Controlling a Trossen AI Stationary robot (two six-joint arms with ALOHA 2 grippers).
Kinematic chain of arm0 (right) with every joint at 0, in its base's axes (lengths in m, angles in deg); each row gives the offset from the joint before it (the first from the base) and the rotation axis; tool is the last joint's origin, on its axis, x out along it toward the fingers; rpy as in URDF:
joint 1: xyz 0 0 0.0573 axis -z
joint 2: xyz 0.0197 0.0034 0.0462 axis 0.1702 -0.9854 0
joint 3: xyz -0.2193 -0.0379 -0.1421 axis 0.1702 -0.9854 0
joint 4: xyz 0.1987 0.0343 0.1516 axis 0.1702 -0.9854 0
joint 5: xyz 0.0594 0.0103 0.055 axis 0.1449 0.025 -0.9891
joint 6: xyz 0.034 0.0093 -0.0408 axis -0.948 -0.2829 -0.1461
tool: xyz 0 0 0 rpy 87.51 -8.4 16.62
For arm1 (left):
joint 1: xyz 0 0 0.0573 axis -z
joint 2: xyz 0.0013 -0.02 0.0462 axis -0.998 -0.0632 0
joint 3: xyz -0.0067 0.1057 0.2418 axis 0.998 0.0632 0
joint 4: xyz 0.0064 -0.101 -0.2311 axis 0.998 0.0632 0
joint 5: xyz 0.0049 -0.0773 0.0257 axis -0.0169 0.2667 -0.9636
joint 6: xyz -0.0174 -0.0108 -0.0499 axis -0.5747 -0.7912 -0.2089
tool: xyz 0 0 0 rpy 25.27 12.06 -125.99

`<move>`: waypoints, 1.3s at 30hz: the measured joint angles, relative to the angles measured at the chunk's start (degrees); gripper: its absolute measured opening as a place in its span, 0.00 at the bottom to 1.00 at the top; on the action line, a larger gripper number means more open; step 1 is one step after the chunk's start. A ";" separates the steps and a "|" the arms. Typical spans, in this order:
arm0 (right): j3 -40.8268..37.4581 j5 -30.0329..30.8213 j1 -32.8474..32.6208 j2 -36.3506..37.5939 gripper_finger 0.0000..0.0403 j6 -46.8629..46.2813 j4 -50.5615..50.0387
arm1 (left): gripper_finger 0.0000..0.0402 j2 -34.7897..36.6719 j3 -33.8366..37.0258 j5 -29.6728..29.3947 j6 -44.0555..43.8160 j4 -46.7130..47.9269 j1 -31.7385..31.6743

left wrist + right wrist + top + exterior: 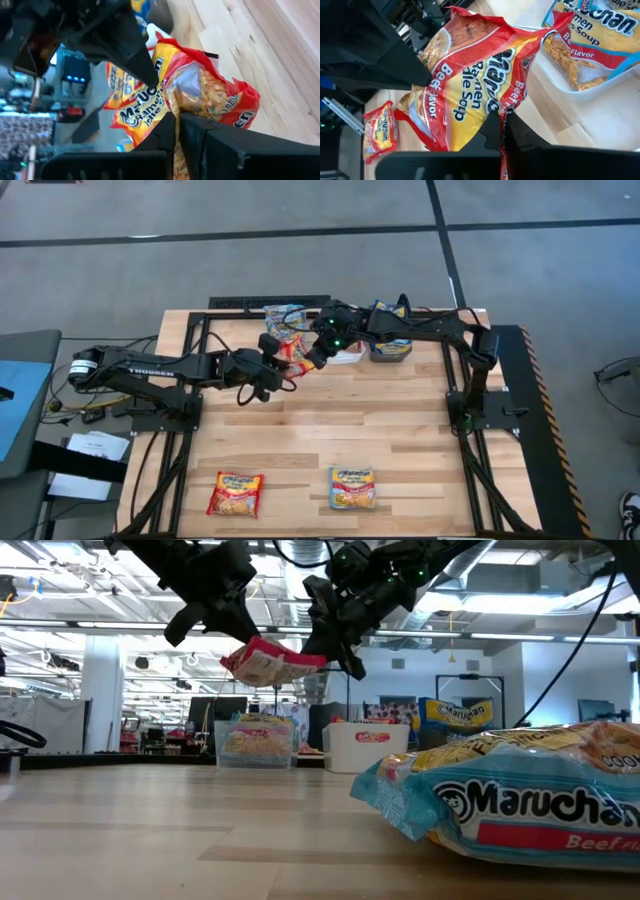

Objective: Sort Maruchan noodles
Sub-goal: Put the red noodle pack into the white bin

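Hanging in the air above the table, toward twelve o'clock: one noodle packet. Gripping it from nine o'clock, the left gripper, fingers pinched tight on it; gripping it from three o'clock, the right gripper, pinched tight too. Sitting side by side along the twelve o'clock edge: three bins, the one at nine o'clock holding packets. Lying flat near six o'clock: two more packets, well apart from the bins, one at three o'clock of the other.
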 joint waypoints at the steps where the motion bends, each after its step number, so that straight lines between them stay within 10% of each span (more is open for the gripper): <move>1: 0.00 0.10 0.00 0.00 0.02 0.18 0.00 | 0.00 0.01 -0.02 -0.06 -0.51 0.39 0.00; 20: -0.02 0.84 0.78 -0.09 0.01 1.72 -0.10 | 0.30 -0.26 -0.19 1.86 -13.64 3.05 -0.05; 39: 0.00 5.51 4.89 6.07 0.01 16.88 -10.23 | 0.32 -0.11 -0.19 0.89 -24.66 3.29 -0.04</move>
